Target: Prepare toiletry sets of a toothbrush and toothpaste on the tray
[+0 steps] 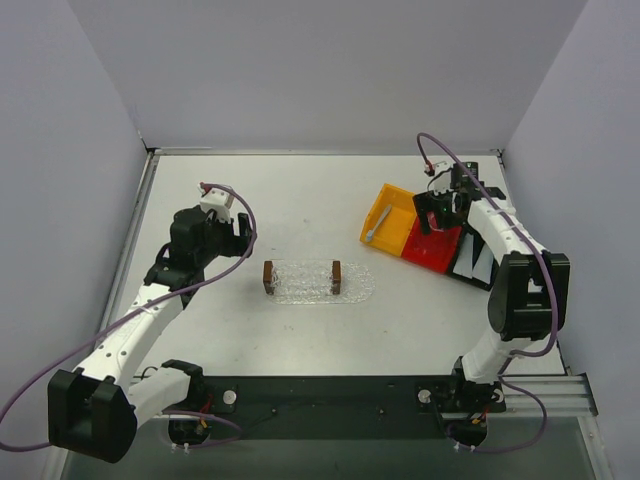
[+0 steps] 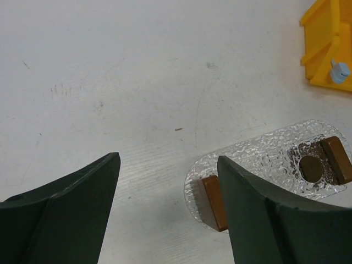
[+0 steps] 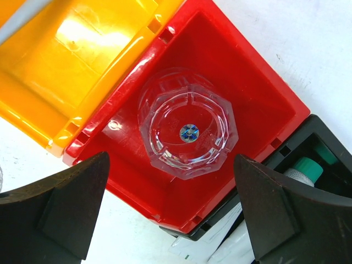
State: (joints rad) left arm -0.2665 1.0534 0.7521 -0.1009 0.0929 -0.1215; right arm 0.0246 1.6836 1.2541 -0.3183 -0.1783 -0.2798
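The clear bumpy tray (image 1: 302, 286) lies mid-table with a brown block (image 1: 268, 277) near each end. My left gripper (image 1: 240, 228) hovers open just left of it; in the left wrist view the left gripper (image 2: 168, 159) has bare table between its fingers and the tray (image 2: 258, 159) sits behind the right finger. A pale toothbrush (image 1: 372, 235) lies in the yellow bin, its end (image 2: 340, 71) sticking out. My right gripper (image 3: 171, 159) is open above the red bin. A teal-capped tube (image 3: 304, 166), apparently the toothpaste, lies in the black bin.
Yellow bin (image 1: 392, 212), red bin (image 1: 436, 246) and black bin (image 1: 470, 262) stand side by side at the right. A clear round cup (image 3: 187, 129) sits in the red bin (image 3: 247, 82). A dark disc (image 2: 311, 168) rests on the tray. Walls enclose the table.
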